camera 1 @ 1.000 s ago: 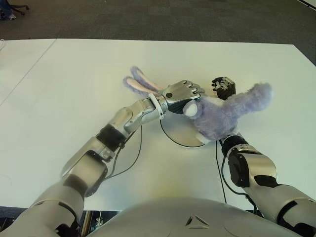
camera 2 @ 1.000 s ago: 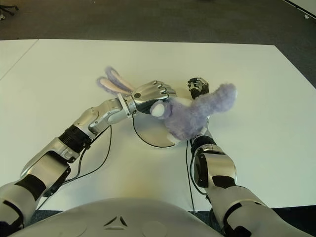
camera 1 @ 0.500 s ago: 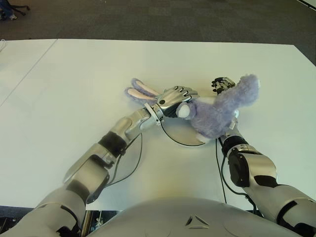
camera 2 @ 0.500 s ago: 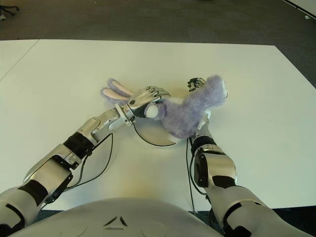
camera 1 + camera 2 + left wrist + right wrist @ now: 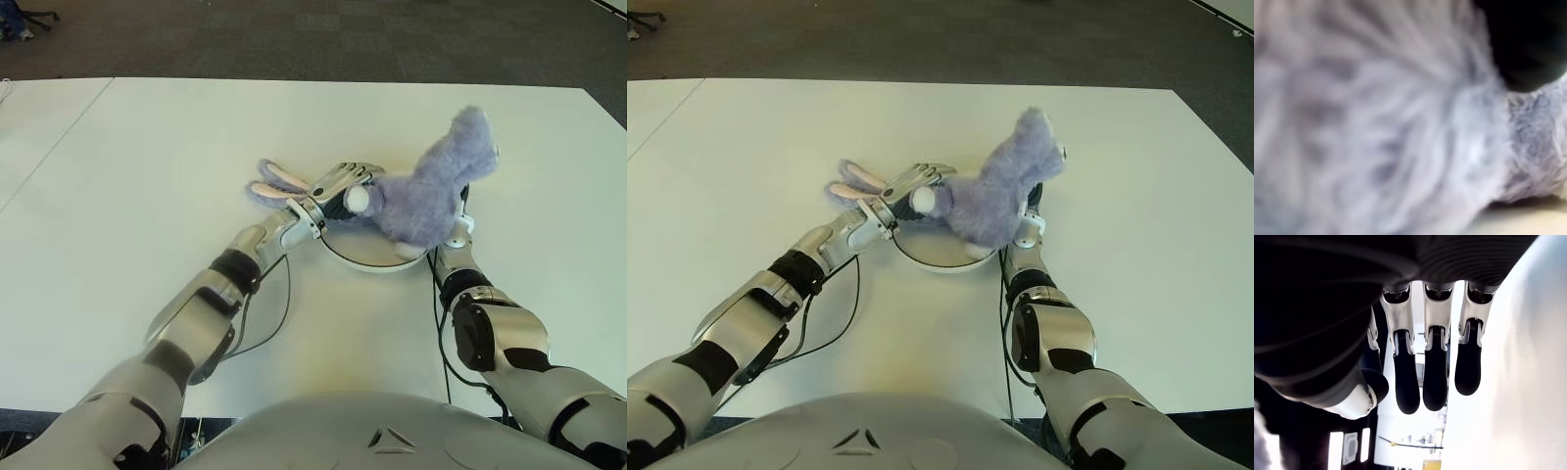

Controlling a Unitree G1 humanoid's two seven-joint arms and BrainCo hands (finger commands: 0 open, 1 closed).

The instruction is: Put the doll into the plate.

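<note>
On the white table (image 5: 147, 176), mid-width, the purple doll (image 5: 421, 191) sits over the round plate (image 5: 367, 257), ears trailing off its left rim. Left hand (image 5: 338, 183) lies against the doll, fingers extended. Right hand (image 5: 453, 227), fingers partly curled, holds nothing. Placement step looks near done; next: withdraw the left hand. Dark carpet (image 5: 294, 39) beyond the far edge.
</note>
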